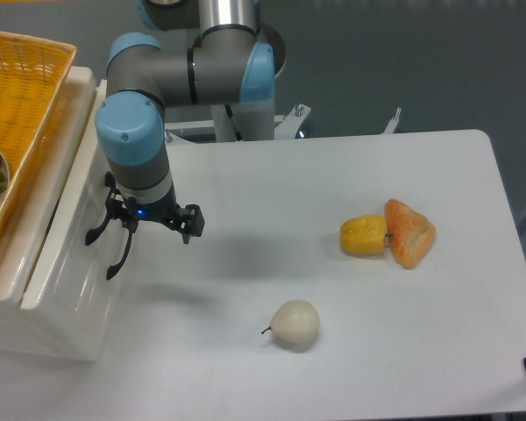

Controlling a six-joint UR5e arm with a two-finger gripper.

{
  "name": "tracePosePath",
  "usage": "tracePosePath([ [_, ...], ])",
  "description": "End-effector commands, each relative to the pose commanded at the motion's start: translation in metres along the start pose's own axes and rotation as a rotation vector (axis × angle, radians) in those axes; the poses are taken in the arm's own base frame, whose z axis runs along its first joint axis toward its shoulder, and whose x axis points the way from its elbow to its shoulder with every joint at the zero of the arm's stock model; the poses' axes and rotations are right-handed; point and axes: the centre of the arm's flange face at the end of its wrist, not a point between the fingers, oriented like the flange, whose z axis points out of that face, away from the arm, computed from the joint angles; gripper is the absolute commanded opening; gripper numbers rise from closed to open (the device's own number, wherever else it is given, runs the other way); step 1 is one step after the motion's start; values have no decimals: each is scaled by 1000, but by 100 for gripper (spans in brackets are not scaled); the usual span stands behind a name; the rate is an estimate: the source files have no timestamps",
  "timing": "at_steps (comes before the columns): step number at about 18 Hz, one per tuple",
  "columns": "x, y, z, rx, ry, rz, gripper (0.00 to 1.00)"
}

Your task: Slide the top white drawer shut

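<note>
1. The top white drawer (74,289) is seen at the table's left edge, beneath the yellow woven basket (22,114).
2. The gripper (123,235) is held against its front, by the black curved handle (116,250).
3. The finger spread is wide.

One white drawer (66,294), one woven basket (22,105), three food items: pear (295,324), lemon (364,236), orange wedge (409,232).
</note>
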Motion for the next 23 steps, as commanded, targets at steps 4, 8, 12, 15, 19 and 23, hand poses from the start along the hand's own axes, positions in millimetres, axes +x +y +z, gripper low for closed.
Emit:
tracePosePath([
  [4, -30, 3, -4, 7, -2, -35, 100],
  [8, -85, 9, -13, 21, -12, -73, 100],
  [12, -142, 29, -31, 30, -61, -41, 100],
  [15, -164, 42, -41, 35, -78, -67, 100],
  [19, -202, 60, -46, 28, -89, -74, 100],
  [23, -249, 92, -50, -6, -84, -8, 100],
])
